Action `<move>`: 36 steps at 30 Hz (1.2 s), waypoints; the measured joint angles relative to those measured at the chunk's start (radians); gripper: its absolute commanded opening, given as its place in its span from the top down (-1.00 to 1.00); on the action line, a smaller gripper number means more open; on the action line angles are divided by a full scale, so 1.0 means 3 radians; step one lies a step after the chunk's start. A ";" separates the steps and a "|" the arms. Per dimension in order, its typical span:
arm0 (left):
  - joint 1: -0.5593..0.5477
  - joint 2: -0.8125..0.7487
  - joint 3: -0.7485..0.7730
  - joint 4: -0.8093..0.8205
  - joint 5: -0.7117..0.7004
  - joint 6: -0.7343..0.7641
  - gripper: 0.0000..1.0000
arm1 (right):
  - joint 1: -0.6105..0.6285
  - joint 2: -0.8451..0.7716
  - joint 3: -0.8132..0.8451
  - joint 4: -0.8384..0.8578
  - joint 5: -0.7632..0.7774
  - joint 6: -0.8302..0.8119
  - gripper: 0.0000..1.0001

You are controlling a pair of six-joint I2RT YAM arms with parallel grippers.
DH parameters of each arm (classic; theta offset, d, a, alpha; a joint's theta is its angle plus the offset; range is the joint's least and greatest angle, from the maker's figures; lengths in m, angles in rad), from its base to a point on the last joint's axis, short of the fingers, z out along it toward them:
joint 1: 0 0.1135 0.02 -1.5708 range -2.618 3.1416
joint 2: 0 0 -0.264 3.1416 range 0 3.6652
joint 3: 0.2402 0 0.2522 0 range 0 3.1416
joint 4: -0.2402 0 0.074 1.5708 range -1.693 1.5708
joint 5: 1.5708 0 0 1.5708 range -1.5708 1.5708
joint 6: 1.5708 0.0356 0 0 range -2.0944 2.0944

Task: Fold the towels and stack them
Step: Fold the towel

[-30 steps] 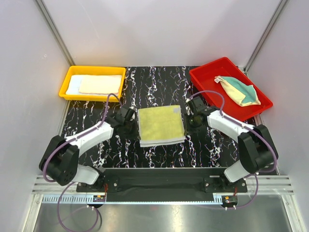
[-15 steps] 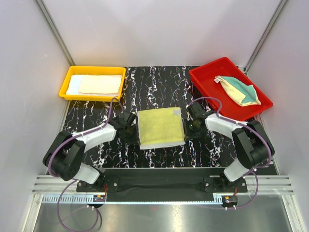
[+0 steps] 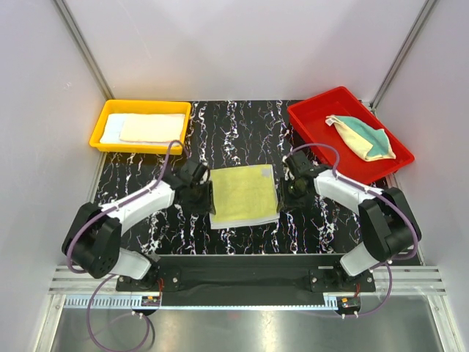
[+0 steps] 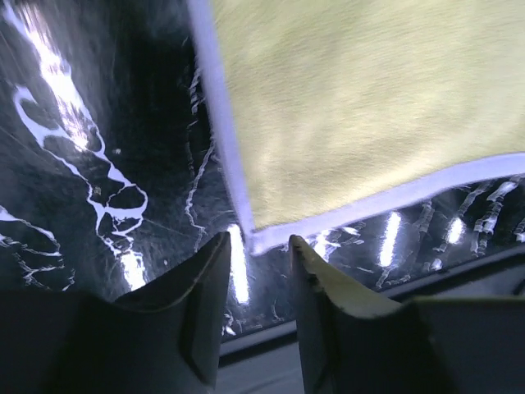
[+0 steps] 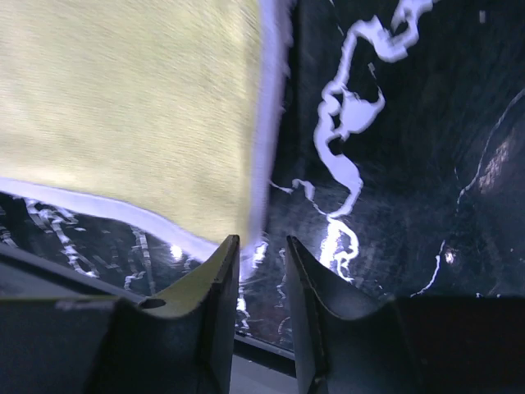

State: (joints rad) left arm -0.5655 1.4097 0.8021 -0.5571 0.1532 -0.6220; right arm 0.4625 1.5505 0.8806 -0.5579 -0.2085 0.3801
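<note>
While the yellow towel (image 3: 244, 194) lies folded flat at the middle of the bench (image 3: 242, 132), both arms reach in from the near edge and flank it. The left pincer (image 3: 203, 196) sits low at the towel's left side with its jaws apart. Only dark bench shows between them, and a white-hemmed corner lies just ahead of the gap, unclamped. The right pincer (image 3: 291, 192) mirrors it on the other side, also parted and holding nothing. This placement suits taking the towel by its sides, either for another fold or to lift it.

Farther back on the left, a yellow tray (image 3: 99, 136) holds folded towels (image 3: 150, 128), cream over pale blue, and this is probably the stack. At far right, a red tray (image 3: 308, 121) holds a crumpled towel (image 3: 363, 137) that is not yet folded. Nothing lies in the way to either tray.
</note>
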 measured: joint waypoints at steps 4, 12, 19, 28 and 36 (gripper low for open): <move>0.0064 -0.0014 0.0570 -0.0148 -0.0046 0.0224 0.20 | -0.0089 0.0031 0.0416 -0.0181 -0.0072 -0.0169 0.38; 0.0548 0.0725 0.1183 0.0170 0.0047 0.0505 0.29 | -0.0315 0.0713 0.1532 -0.0047 -0.0103 -0.0481 0.55; 0.0599 0.1534 0.1686 0.0202 0.0139 0.0682 0.34 | -0.0367 0.1498 0.2010 0.0057 -0.0280 -0.0702 0.57; 0.0727 0.1925 0.1844 0.0244 0.0089 0.0702 0.33 | -0.0547 0.1920 0.2173 0.0132 -0.0251 -0.0829 0.61; 0.0734 0.1960 0.2041 0.0070 0.0163 0.0861 0.23 | -0.0547 0.1921 0.2204 0.0090 -0.0244 -0.0951 0.45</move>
State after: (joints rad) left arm -0.3454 1.9976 1.4143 -0.5362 0.2020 -0.3637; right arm 0.2985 2.1269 1.5417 -0.5308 -0.2817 0.0948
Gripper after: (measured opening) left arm 0.361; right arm 0.241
